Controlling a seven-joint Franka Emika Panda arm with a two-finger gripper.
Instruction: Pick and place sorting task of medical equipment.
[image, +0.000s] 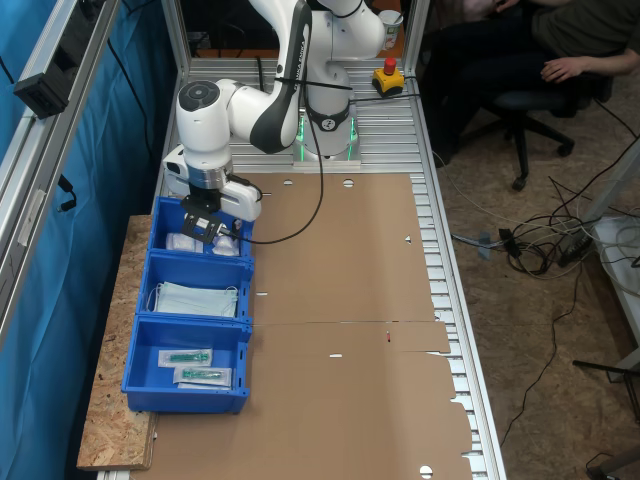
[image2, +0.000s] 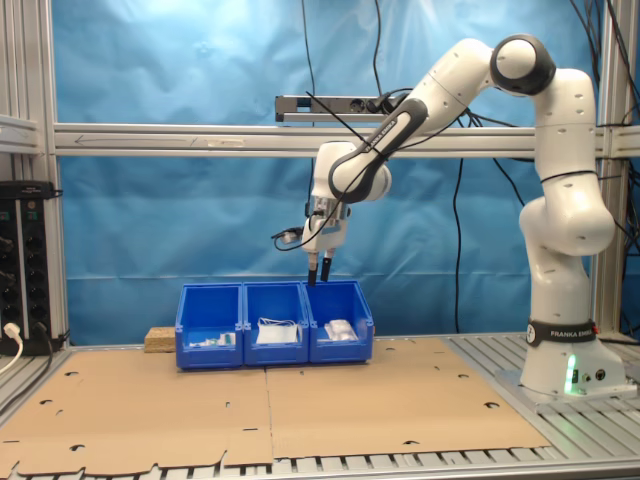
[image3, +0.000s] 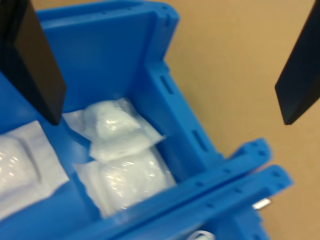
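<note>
Several pieces of medical equipment, small white packets with puffy gauze pads (image3: 112, 127), lie in the end blue bin (image: 160, 215) nearest the robot base. They also show in both exterior views as white packets (image: 190, 243) (image2: 340, 329). My gripper (image: 207, 224) (image2: 318, 273) (image3: 170, 112) hangs just above that bin's inner edge. It is open, the black fingers (image3: 35, 65) are spread wide, and nothing is between them. One packet leans on another beneath the gripper.
The middle bin holds pale blue face masks (image: 197, 298); the last bin holds clear packets with green-tipped instruments (image: 190, 365). Brown cardboard (image: 340, 300) covers the table beside the bins. A red stop button (image: 389, 75) sits near the robot base. A seated person (image: 560, 50) is beyond the table.
</note>
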